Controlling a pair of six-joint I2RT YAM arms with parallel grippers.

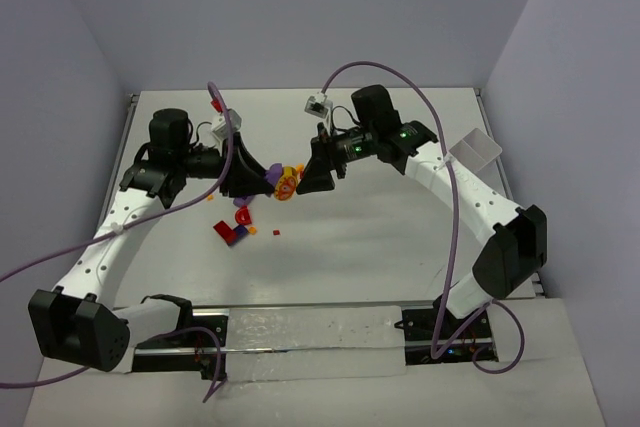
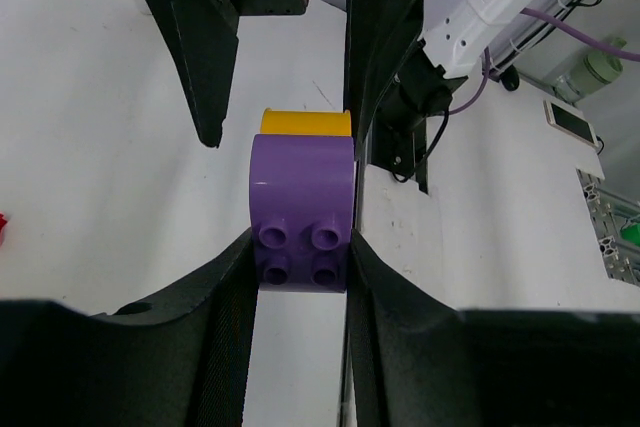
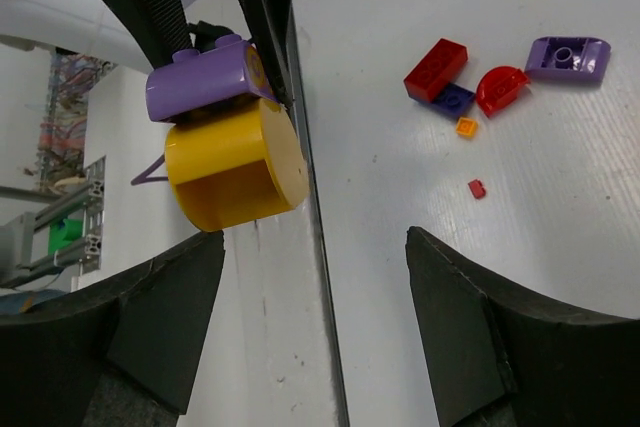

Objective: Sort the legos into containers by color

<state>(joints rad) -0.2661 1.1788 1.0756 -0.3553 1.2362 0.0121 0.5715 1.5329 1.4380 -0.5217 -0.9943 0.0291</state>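
My left gripper (image 2: 300,267) is shut on a purple lego (image 2: 300,202), studs toward the camera, held above the table. An orange-yellow rounded lego (image 2: 305,123) is stuck to its far end. In the top view this pair (image 1: 282,182) hangs between both arms. My right gripper (image 3: 315,247) faces it with jaws wide open, nothing between them; the yellow piece (image 3: 235,162) sits just past its left fingertip. Loose legos lie on the table: a red brick (image 3: 435,69), a red half-round (image 3: 500,90) and a purple piece (image 3: 567,57). One white container (image 1: 474,150) stands at the far right.
The loose pile (image 1: 235,227) lies under the left arm, with small orange bits (image 1: 276,233) beside it. Tiny red (image 3: 477,188) and orange (image 3: 466,127) pieces are scattered near it. A seam runs along the table's front edge.
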